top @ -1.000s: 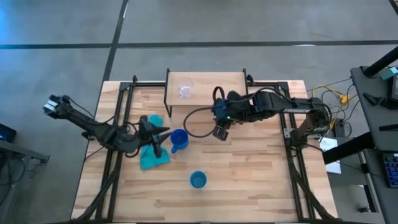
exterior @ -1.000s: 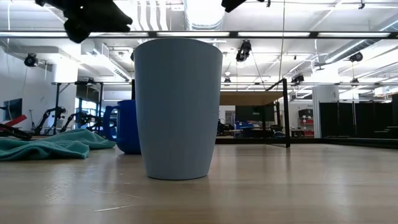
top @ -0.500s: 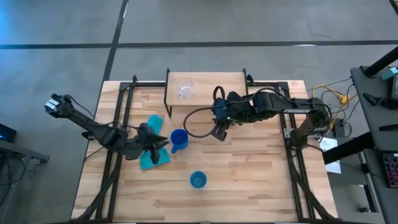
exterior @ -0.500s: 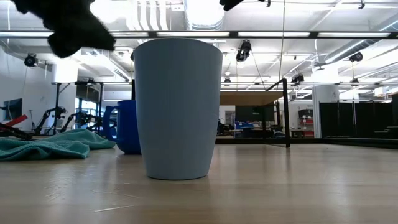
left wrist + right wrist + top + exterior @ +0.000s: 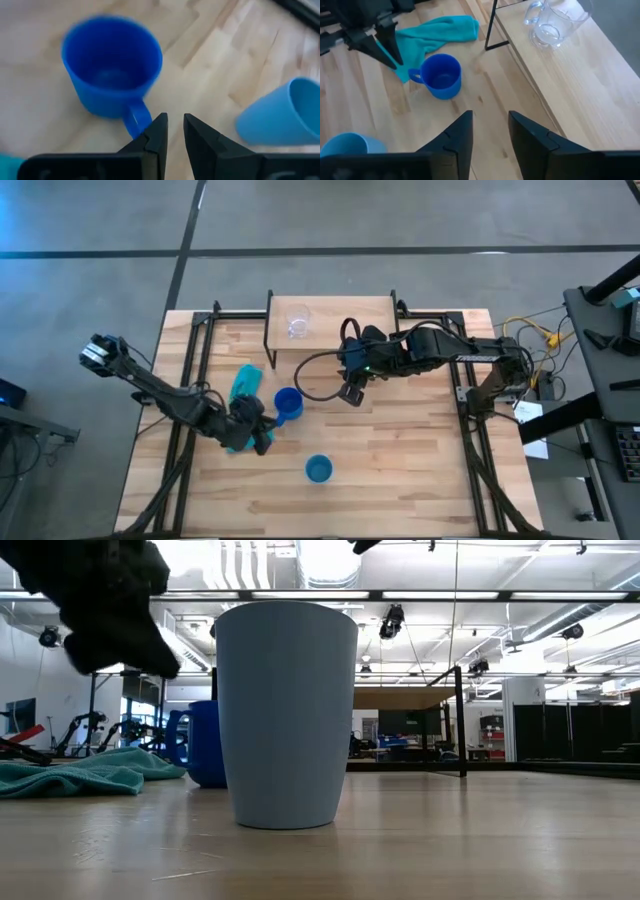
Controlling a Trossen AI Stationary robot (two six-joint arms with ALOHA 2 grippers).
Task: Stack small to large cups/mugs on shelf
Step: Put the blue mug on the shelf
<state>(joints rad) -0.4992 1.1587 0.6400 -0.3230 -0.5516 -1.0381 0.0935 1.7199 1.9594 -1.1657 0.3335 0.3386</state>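
Open bare wooden worktop (image 5: 400, 450) across the right half. Light blue handleless plastic cup (image 5: 319, 470) alone near the front edge, clear all round. Dark blue handled mug (image 5: 288, 402) hemmed in by crumpled teal cloth (image 5: 244, 380) and left pincer (image 5: 262, 442). Clear glass cup (image 5: 298, 322) on small light wooden shelf (image 5: 345, 315), free room beside it.

Dk blue mug (image 5: 288, 403), lt blue cup (image 5: 319, 470), clear glass (image 5: 298, 323), teal cloth (image 5: 243, 383), black fingers (image 5: 159, 135).
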